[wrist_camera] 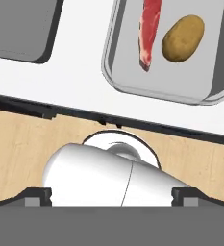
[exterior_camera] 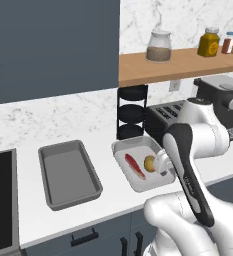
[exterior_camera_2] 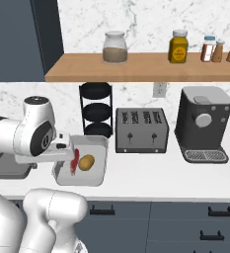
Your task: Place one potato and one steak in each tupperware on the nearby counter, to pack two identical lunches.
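Nearest of all, the two small dark fingertips of the robot's gripper (wrist_camera: 111, 198) poke up at 6 o'clock in the hand view, set wide apart with nothing between them. Beyond them, over the edge of the long white counter (wrist_camera: 60, 81), sits a shallow grey rectangular tupperware (wrist_camera: 114, 72) already holding one thin red steak strip (wrist_camera: 148, 30) and, just beside it toward 3 o'clock, one oval yellow-brown potato (wrist_camera: 182, 38); the two lie close but apart. That lunch looks packed. A second grey tupperware (exterior_camera: 68, 172) rests bare toward 9 o'clock of the first in the left base view, near the black stovetop (exterior_camera: 0, 200). I'd judge the next step is fetching another potato or steak; I see none here, so the hand should lift clear without clipping the filled tray's rim.
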